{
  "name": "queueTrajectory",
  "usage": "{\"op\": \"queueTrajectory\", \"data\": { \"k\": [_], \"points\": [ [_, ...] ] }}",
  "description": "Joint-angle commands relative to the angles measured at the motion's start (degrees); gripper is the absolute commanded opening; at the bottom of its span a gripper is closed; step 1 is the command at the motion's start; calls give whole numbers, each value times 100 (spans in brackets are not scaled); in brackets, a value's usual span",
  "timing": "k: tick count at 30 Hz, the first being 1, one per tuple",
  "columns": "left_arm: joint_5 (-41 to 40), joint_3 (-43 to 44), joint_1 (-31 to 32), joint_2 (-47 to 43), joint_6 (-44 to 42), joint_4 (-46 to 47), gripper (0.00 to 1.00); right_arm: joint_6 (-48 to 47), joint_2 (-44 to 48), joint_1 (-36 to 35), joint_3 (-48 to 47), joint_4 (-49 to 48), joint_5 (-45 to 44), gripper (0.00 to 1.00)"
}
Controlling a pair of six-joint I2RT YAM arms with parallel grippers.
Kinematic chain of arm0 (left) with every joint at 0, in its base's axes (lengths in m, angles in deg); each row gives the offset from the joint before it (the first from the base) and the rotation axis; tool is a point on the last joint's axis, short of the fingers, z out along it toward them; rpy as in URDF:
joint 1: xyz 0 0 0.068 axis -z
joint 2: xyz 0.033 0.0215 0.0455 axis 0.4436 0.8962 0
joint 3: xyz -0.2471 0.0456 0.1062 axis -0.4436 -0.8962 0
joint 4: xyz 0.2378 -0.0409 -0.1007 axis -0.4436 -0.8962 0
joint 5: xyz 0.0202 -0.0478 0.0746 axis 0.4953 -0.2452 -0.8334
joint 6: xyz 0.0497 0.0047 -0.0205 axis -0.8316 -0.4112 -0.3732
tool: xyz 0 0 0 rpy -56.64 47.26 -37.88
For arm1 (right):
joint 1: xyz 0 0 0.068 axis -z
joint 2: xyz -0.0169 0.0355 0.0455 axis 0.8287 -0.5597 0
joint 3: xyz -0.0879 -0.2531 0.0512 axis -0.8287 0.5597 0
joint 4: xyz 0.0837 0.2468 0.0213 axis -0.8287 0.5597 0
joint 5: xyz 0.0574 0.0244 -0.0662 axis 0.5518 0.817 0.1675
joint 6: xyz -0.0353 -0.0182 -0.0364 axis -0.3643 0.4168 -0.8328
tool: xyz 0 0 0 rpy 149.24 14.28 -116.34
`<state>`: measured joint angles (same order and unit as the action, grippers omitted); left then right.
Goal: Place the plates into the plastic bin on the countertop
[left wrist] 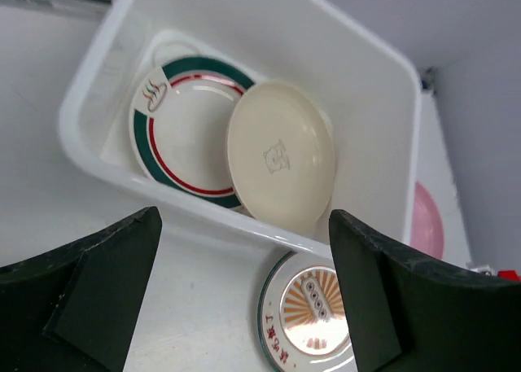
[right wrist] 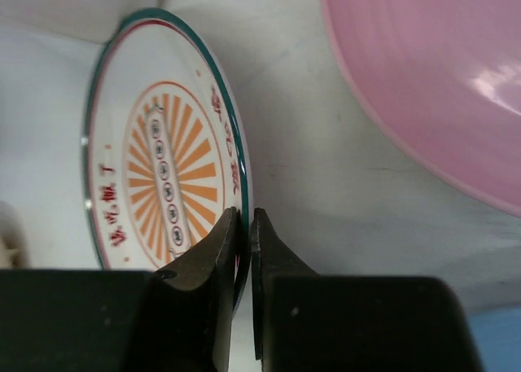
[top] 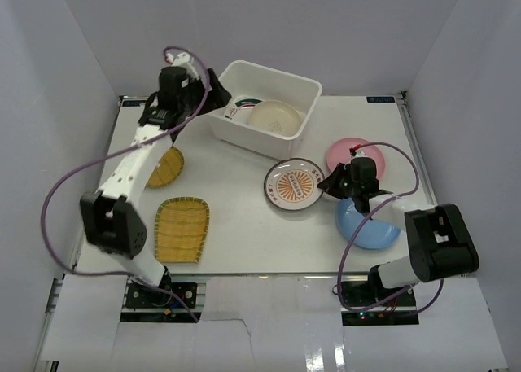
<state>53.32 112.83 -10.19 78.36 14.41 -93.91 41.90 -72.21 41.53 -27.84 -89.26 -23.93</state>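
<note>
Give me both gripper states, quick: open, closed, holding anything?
Left gripper: open, holding nothing.
Right gripper: closed on the rim of the orange-patterned plate.

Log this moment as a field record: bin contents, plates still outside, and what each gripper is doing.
bin contents: green-red-rimmed plate and cream plate, the cream one overlapping it, inside the plastic bin
plates on countertop: orange-patterned plate, pink plate, blue plate, yellow round plate, yellow rectangular plate
left gripper: open, holding nothing, over the bin's near wall
right gripper: fingers shut on the orange-patterned plate's rim
</note>
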Motion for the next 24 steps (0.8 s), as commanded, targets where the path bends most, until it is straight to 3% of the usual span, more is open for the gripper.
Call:
{"op": "queueTrajectory", "data": {
  "k": [1,8,10,14,18,24],
  "points": [
    [44,-2182,-646,-1917,517,794,95,-124,628,-50,224,-239,19,8],
    [-483,-4868,-2166,-4035,922,541,95,-133,2782,-278,339,524,1045,8],
    [-948,-5205,-2317,-4292,983,505,95,-72,3388,-358,69,823,1231,8],
    [-1327,-5698,-2650,-4408,1141,654,95,104,3752,-411,-677,904,1495,8],
    [-1284,-5839,-3063,-4030,1353,961,95,140,2969,-420,-1724,499,1373,8],
    [-300,-6173,-3881,-3338,1836,1831,96,43,453,-402,-3894,261,775,8]
  ]
}}
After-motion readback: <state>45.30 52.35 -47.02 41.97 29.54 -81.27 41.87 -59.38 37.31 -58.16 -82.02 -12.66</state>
